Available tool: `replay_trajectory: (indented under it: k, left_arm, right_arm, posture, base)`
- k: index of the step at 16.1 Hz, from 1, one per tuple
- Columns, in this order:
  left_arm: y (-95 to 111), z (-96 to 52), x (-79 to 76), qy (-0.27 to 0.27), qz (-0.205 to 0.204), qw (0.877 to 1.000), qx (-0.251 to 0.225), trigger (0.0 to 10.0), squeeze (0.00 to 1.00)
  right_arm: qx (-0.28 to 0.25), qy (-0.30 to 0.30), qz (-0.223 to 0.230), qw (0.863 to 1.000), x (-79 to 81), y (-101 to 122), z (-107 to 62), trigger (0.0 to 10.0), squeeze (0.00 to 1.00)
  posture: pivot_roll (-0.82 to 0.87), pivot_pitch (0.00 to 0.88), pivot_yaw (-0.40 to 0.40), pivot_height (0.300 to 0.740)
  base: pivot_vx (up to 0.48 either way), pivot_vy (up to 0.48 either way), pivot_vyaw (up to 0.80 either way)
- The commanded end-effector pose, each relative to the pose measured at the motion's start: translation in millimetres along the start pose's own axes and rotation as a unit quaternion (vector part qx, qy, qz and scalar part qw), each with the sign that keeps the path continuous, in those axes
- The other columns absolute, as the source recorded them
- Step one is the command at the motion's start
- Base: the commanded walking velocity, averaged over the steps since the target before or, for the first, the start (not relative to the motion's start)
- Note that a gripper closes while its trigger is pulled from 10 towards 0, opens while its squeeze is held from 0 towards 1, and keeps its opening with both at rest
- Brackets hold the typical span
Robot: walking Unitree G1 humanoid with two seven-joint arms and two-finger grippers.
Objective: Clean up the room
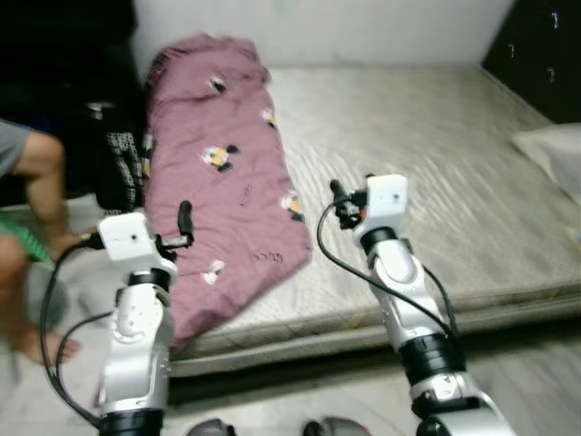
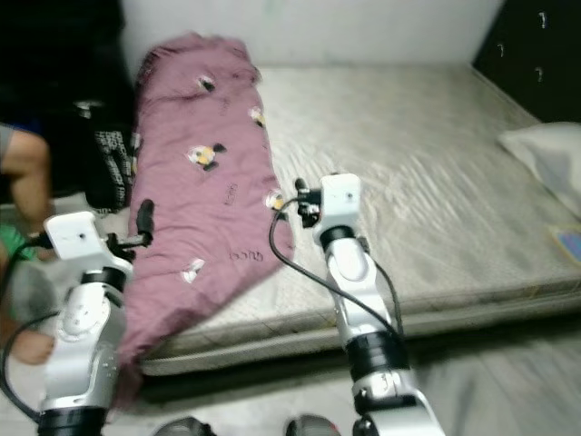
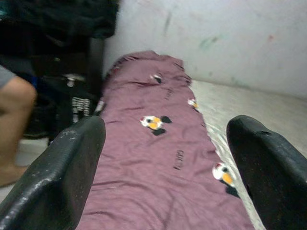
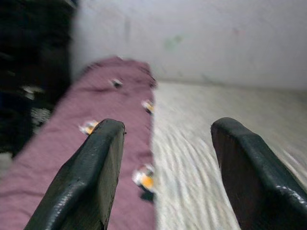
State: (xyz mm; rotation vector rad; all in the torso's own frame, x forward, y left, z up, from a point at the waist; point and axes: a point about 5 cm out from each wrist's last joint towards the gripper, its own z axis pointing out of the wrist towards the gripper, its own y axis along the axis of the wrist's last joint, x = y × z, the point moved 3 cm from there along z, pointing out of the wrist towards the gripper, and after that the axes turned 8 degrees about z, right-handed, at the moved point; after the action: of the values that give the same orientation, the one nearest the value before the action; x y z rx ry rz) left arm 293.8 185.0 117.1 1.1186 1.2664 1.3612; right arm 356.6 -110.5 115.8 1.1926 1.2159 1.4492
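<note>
Blanket (image 1: 222, 182) first: I see a mauve one printed with small cartoon figures, spread lengthwise along the side of the mattress (image 1: 436, 163) nearest the dark furniture, its far end bunched up against the white wall (image 1: 363, 27) and its near corner draping over the mattress edge toward the floor. The mattress itself is bare, pale and quilted. A white pillow (image 1: 554, 154) rests on the mattress, on the side away from the blanket, and a dark cabinet (image 1: 536, 50) stands beyond it.

My left gripper (image 3: 163, 167) hovers above the near end of the blanket, its fingers (image 3: 62, 172) spread wide apart with nothing between them; through the gap I see the blanket running away to the wall. My right gripper (image 4: 165, 167) hangs over the mattress just beside the blanket's inner edge, its fingers (image 4: 91, 177) likewise released and holding nothing, not touching the cloth.

Beside the mattress, on the blanket's side, a person's bare leg and arm (image 1: 41, 182) are in view, next to a pile of dark clothing (image 1: 113, 154) with a black-and-white patterned piece. The head views are somewhat blurred, so finer details of the pile escape me.
</note>
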Motion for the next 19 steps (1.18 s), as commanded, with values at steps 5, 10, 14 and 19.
replay_trajectory:
  k: [5, 10, 14, 19]
  left_arm:
    - [-16.7, -21.4, 12.9, 0.017, 0.014, 0.999, 0.046, 10.0, 0.00]
    - [-7.5, -18.0, 8.7, -0.002, 0.013, 0.999, 0.032, 10.0, 0.00]
    - [-4.3, -21.4, 2.2, -0.019, 0.005, 0.999, 0.031, 10.0, 0.00]
    - [-5.0, -20.8, -1.3, -0.029, -0.006, 0.999, 0.036, 10.0, 0.00]
  right_arm:
    - [0.014, -0.047, -0.002, 0.999, -20.6, -6.8, -18.8, 10.0, 0.00]
    - [0.022, -0.055, 0.003, 0.998, -20.9, -8.1, -22.9, 10.0, 0.00]
    - [0.026, -0.058, 0.003, 0.998, -21.6, -7.7, -21.1, 10.0, 0.00]
    - [0.025, -0.059, -0.002, 0.998, -23.2, -5.3, -21.3, 10.0, 0.00]
  posture:
    - [-0.01, 0.050, -0.021, 0.740]
    - [-0.01, 0.073, -0.025, 0.740]
    - [0.00, 0.090, -0.030, 0.740]
    - [-0.01, 0.087, -0.026, 0.740]
  base:
    - [0.000, 0.000, -0.57]
    - [0.000, 0.000, 0.00]
    - [0.263, 0.000, -0.26]
    - [0.355, 0.000, 0.00]
